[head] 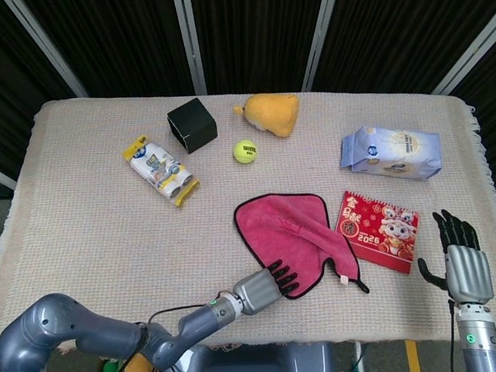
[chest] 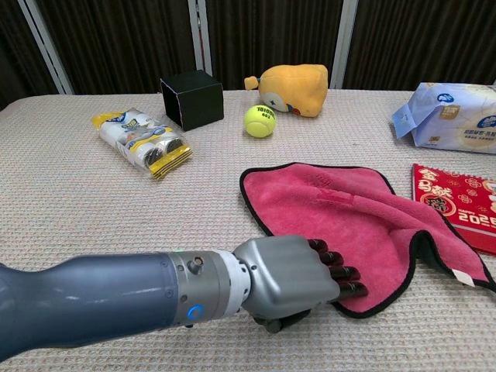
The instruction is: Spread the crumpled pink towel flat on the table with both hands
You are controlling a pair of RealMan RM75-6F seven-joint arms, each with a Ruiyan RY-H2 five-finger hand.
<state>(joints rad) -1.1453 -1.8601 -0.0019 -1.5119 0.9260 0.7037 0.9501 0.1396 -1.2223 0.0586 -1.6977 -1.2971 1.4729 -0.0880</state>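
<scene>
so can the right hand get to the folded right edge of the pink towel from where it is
Probably yes. The right hand is open at the table's near right edge, holding nothing. Between it and the pink towel lies only the flat red calendar, which the towel's edge partly overlaps, so the hand would have to pass over it.
</scene>
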